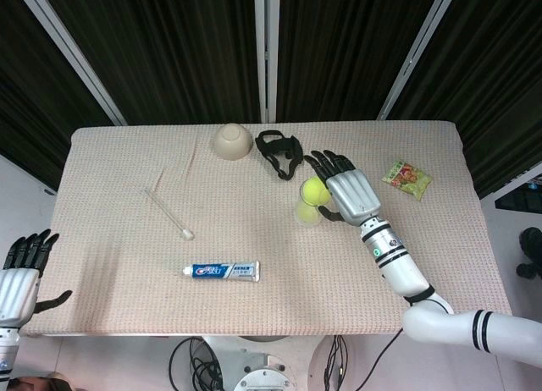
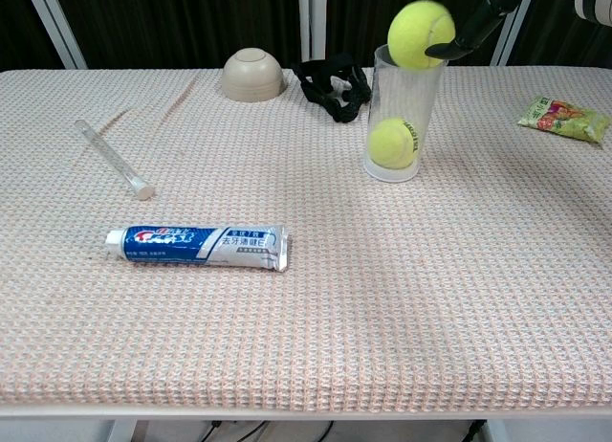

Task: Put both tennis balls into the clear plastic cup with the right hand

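Yellow-green tennis balls (image 2: 422,34) (clear cup (image 2: 402,117))
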